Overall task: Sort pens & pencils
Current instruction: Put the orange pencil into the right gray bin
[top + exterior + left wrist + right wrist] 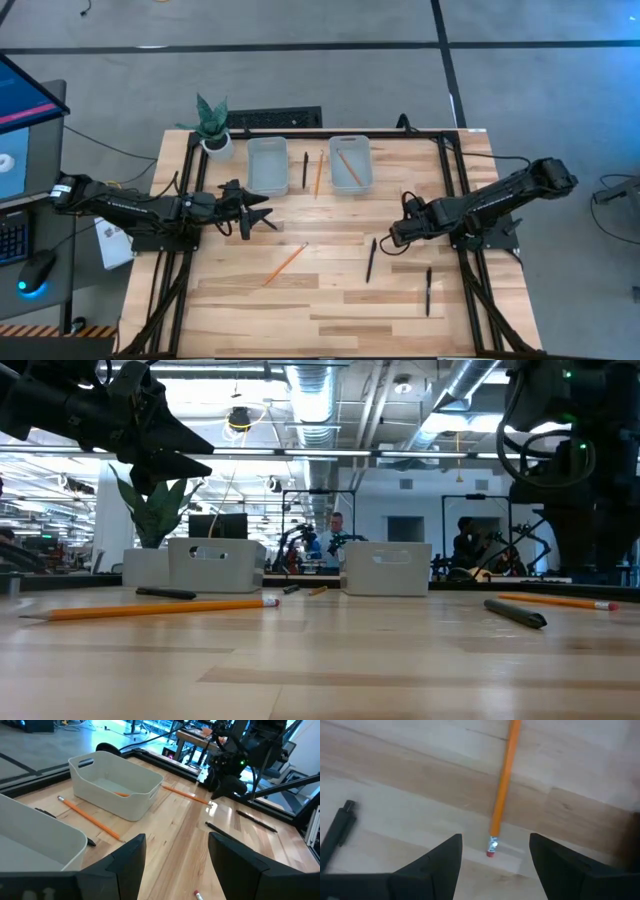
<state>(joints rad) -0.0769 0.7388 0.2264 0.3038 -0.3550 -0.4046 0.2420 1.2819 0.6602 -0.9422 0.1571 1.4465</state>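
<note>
Two white bins (267,165) (351,163) stand at the table's far middle, and the right one has an orange pencil (120,794) in it. A black pen (305,170) and a pencil (319,174) lie between them. Nearer lie a pencil (286,263) and two pens (371,258) (428,290). My right gripper (495,840) points down, open, above the eraser end (491,852) of another pencil (502,785), clear of it. My left gripper (177,840) hovers open at the table's left (265,213), pointing toward the right.
A potted plant (212,125) stands at the far left corner beside the left bin. A black frame rail (440,140) runs round the table. Bare wood lies along the near edge of the table (330,320). People show in the room beyond.
</note>
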